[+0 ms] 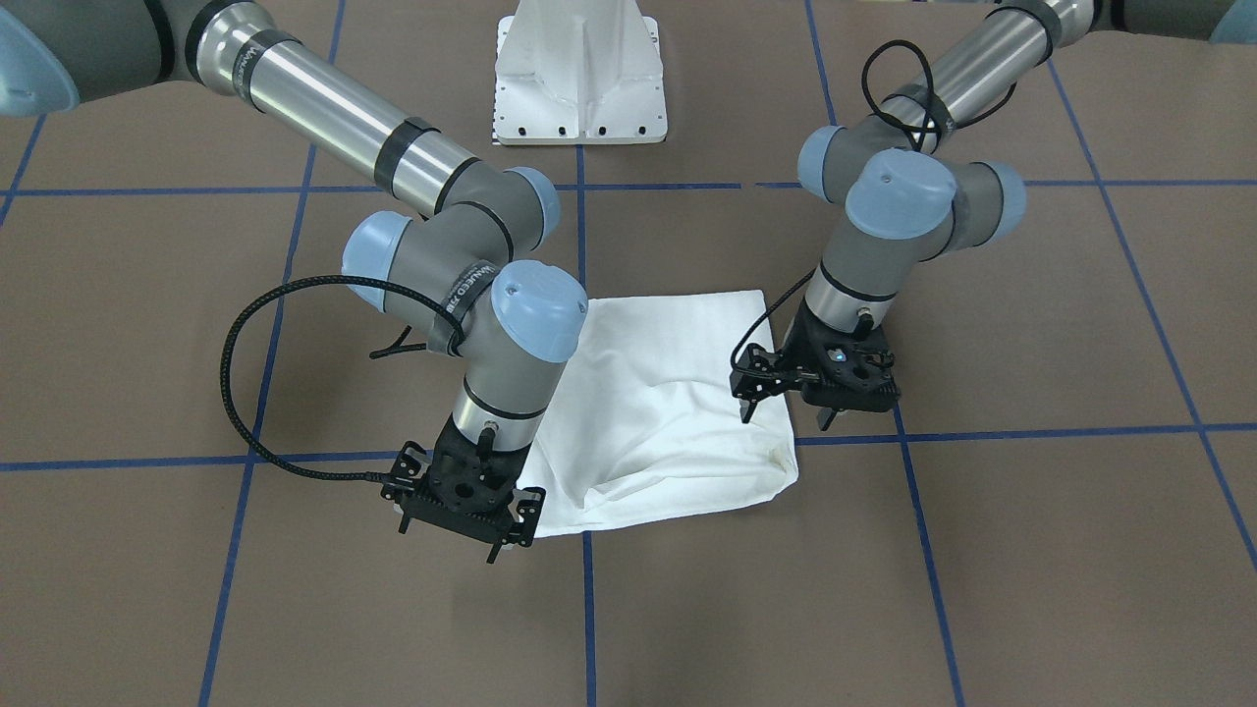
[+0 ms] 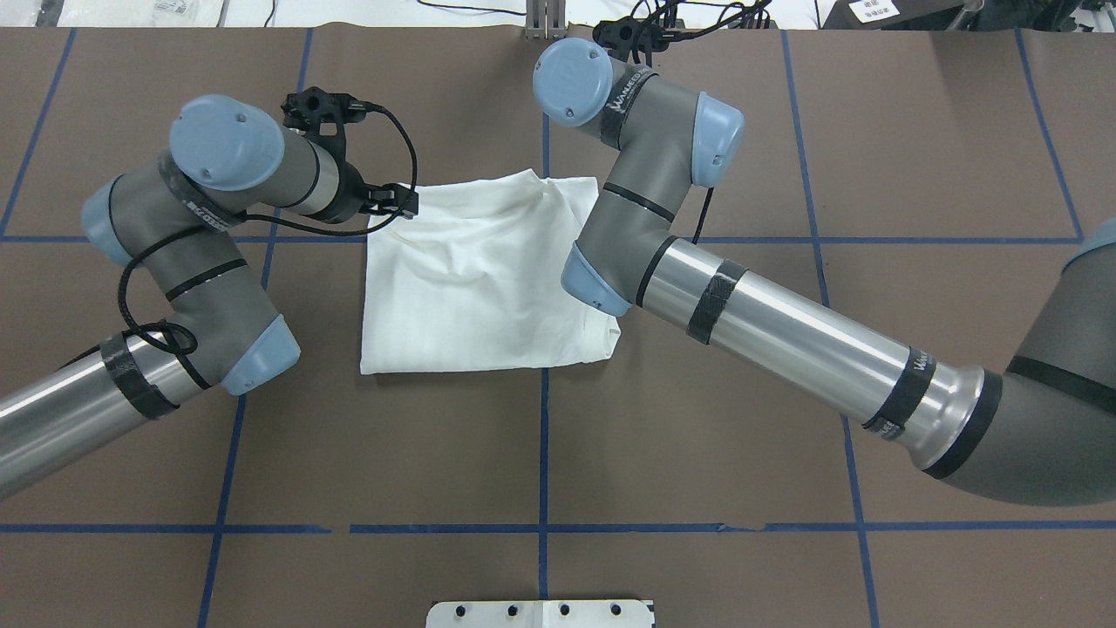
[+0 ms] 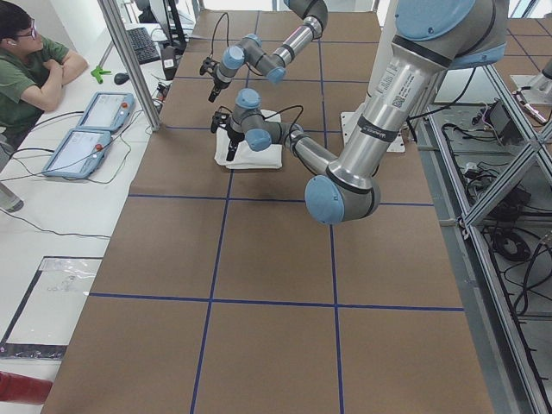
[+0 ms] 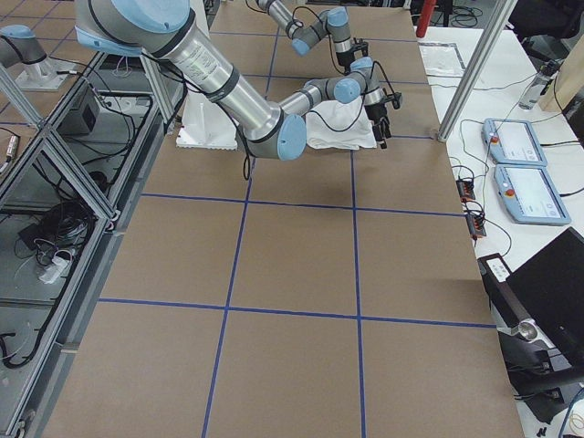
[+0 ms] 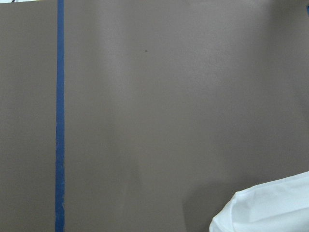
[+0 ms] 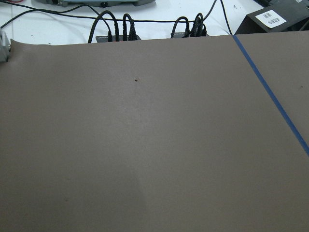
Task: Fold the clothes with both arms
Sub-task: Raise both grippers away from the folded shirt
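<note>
The white shirt [image 1: 668, 393] lies folded into a rough rectangle in the middle of the brown table, with soft wrinkles; no text or collar shows. It also shows in the overhead view [image 2: 471, 279]. My left gripper [image 1: 825, 417] points down just beside the shirt's edge on its side, near the far corner in the overhead view [image 2: 388, 202]. Its wrist view shows bare table and one corner of the shirt [image 5: 270, 208]. My right gripper [image 1: 469, 535] hovers at the opposite far corner; its wrist view shows table, with cables and devices beyond its edge. No cloth hangs from either gripper. Their jaws are open.
The white pedestal base [image 1: 581, 79] stands behind the shirt. Blue tape lines [image 1: 586, 609] cross the brown table. Black cables [image 6: 116, 29] sit at the far table edge. An operator [image 3: 34, 60] and two pendants [image 3: 86, 129] are at a side desk.
</note>
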`<move>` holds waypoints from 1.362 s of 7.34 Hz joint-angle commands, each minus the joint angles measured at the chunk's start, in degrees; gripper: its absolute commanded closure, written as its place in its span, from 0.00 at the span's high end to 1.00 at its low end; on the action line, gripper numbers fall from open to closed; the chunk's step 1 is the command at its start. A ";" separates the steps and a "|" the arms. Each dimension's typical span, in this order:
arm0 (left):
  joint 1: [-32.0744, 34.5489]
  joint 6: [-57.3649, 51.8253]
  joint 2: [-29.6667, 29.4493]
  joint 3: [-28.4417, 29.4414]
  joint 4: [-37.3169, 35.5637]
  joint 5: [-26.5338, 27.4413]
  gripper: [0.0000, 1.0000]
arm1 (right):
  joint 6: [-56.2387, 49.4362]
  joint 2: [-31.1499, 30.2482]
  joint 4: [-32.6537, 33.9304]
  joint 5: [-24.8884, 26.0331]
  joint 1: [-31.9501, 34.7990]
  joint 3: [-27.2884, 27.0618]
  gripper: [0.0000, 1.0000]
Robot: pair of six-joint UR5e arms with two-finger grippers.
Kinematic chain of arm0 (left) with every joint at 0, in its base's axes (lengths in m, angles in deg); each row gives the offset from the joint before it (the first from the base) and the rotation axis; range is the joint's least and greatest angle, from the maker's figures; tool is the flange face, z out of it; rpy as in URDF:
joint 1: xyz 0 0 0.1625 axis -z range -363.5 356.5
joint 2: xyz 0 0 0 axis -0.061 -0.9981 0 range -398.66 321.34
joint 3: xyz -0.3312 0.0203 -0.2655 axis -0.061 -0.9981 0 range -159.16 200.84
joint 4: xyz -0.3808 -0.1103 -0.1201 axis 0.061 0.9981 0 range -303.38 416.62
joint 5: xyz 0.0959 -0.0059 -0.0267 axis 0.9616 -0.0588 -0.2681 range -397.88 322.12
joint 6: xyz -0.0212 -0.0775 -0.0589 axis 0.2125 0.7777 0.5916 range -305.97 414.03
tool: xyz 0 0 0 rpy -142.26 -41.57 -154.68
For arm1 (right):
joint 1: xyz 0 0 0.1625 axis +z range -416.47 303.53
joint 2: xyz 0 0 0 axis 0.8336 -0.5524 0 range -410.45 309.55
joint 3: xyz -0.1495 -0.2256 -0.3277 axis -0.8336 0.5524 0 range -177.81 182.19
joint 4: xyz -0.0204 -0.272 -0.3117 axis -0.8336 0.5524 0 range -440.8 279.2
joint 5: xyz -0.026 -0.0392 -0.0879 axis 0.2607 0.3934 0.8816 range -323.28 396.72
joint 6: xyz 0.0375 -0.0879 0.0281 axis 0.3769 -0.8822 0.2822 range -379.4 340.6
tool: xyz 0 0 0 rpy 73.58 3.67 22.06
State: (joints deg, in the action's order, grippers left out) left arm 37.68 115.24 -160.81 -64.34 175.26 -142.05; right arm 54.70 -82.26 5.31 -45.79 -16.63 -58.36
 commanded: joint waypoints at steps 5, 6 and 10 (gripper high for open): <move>0.91 8.23 -11.71 19.93 1.24 9.07 1.00 | -0.71 -2.11 -0.15 -0.99 0.07 -3.34 1.00; 2.14 8.05 -11.97 22.92 2.73 10.55 1.00 | -0.62 -2.46 -0.24 -0.99 -0.02 -3.43 1.00; 3.38 5.00 -11.71 19.02 1.87 9.80 1.00 | -1.15 -5.45 -1.65 -4.12 -0.19 -7.99 1.00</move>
State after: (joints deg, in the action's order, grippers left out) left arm 40.49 122.18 -172.86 -42.56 177.77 -130.78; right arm 53.90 -87.24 3.67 -47.57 -16.80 -64.86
